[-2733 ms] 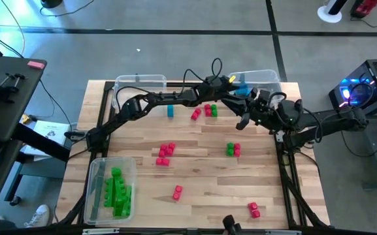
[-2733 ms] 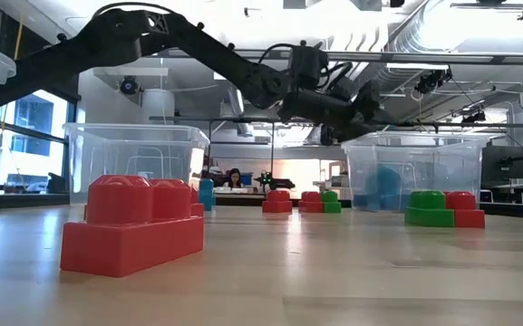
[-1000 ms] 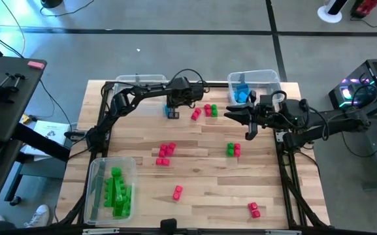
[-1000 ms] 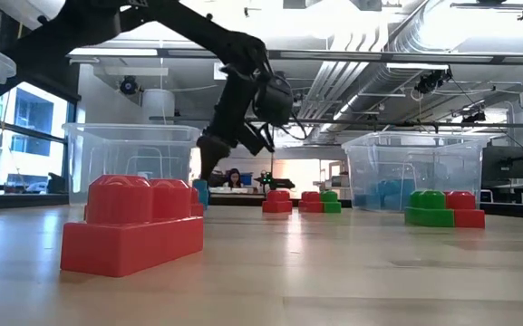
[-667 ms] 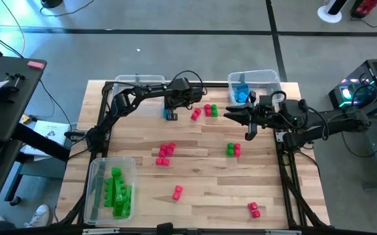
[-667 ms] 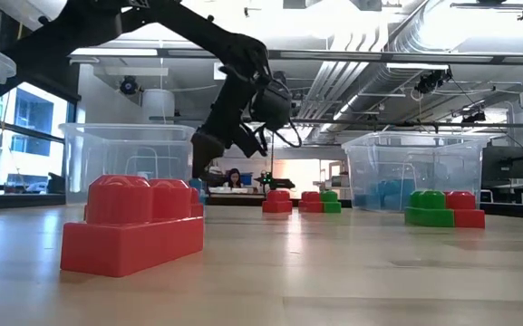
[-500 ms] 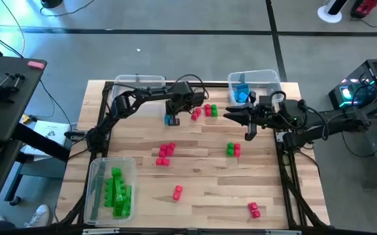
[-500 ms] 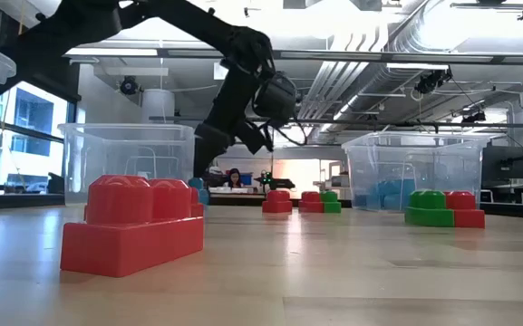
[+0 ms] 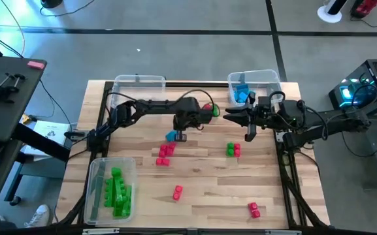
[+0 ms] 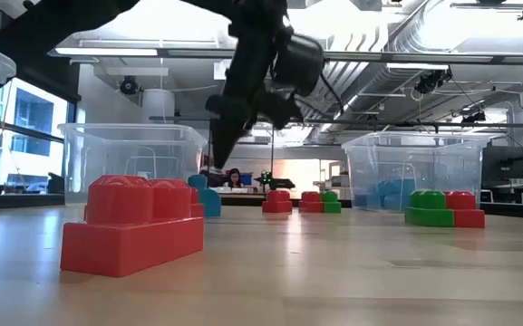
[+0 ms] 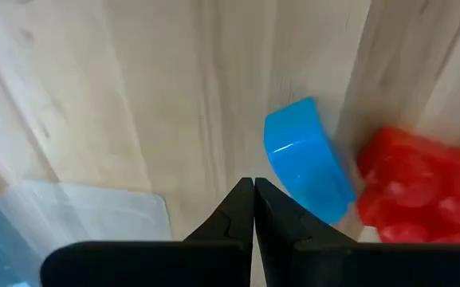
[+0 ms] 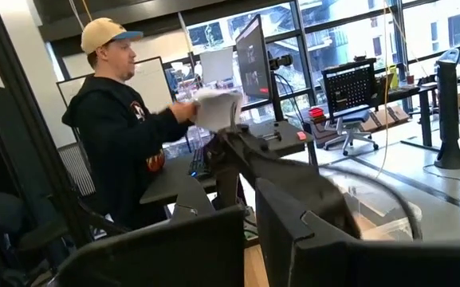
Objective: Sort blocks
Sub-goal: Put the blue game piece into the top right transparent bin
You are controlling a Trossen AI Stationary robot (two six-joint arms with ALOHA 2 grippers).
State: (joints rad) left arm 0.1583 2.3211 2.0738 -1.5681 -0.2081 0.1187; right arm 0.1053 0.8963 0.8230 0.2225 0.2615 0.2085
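Note:
A blue block (image 9: 170, 136) lies flat on the wood near the table's middle, also in the left wrist view (image 11: 305, 163), just far of a cluster of red blocks (image 9: 165, 153). My left gripper (image 9: 179, 135) is shut, with its tips close beside the blue block on the block's right. My right gripper (image 9: 230, 116) hovers shut at the right, in front of the far right clear bin (image 9: 266, 77), which holds blue blocks. More red and green blocks lie scattered: a pair (image 9: 232, 149), one (image 9: 177, 192) and one (image 9: 254, 209). My left gripper's shut fingers (image 11: 271, 209) come down from above beside the blue block's long side (image 11: 319, 199). The block rests on the table. Whether the fingers touch it, I cannot tell.
An empty clear bin (image 9: 139, 82) stands at the far left. A bin with green blocks (image 9: 113, 189) stands at the near left. Red and green blocks (image 9: 211, 109) sit partly behind my left arm. A person stands in the room beyond the table (image 12: 122, 135).
My left gripper has moved from near the far left bin toward the near edge and slightly right, and has shut. The blue block has slid along the table with it and turned about. It now lies just far of the red cluster.

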